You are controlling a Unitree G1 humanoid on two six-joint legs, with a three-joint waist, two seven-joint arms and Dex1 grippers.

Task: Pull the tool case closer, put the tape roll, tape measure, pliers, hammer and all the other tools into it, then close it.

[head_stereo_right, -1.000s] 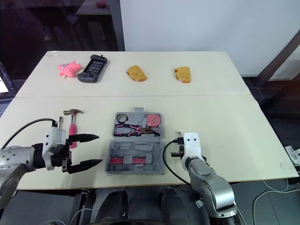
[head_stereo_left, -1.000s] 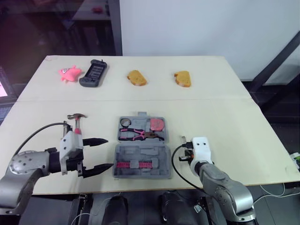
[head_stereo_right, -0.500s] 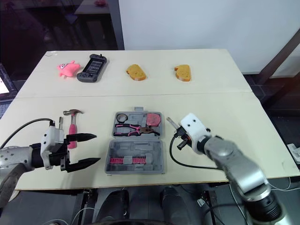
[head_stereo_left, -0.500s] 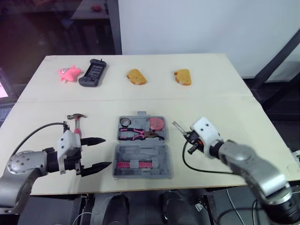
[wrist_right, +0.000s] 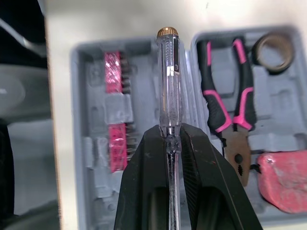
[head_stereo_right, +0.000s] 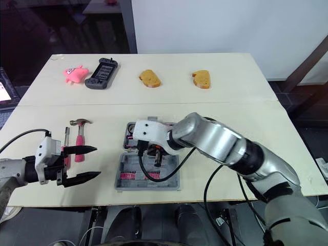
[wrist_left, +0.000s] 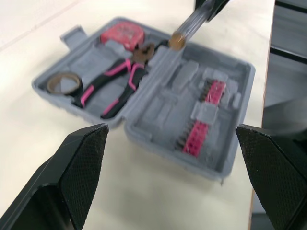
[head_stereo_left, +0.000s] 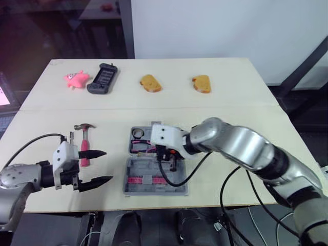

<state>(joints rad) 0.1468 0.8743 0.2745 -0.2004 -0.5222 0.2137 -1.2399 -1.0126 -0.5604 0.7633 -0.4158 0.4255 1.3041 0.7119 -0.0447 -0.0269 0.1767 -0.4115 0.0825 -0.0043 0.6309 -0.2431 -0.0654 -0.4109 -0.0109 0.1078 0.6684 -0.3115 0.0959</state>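
The right arm was stretched over the table from 4 o'clock, with its elbow bent, and its wrist was above the middle of the tool case [head_stereo_left: 156, 188]. The right claw [wrist_right: 169, 139] pointed down at the case. Its two black fingers were pressed tight on a see-through screwdriver [wrist_right: 169, 81] with a gold cap. The screwdriver hung over the line where the two halves of the case meet. I could not tell if it touched the case.

The left arm lay low at 8 o'clock from the case. The left claw [head_stereo_left: 104, 166] pointed at the case and was spread wide. It held nothing and touched nothing.

The case was open and flat near the 6 o'clock edge of the table. The half at 12 o'clock held the tape roll [wrist_left: 64, 82], the pink and black pliers [wrist_left: 117, 86] and the red tape measure [wrist_left: 121, 32]. The half at 6 o'clock held a row of pink bits [wrist_left: 201, 115].

The hammer [head_stereo_left: 83, 148] lay on the table at 9 o'clock from the case, just beside the left claw.

Far off near the 12 o'clock edge sat a pink toy [head_stereo_left: 76, 79], a black game pad [head_stereo_left: 102, 78] and two pieces of bread [head_stereo_left: 150, 83] [head_stereo_left: 201, 83].
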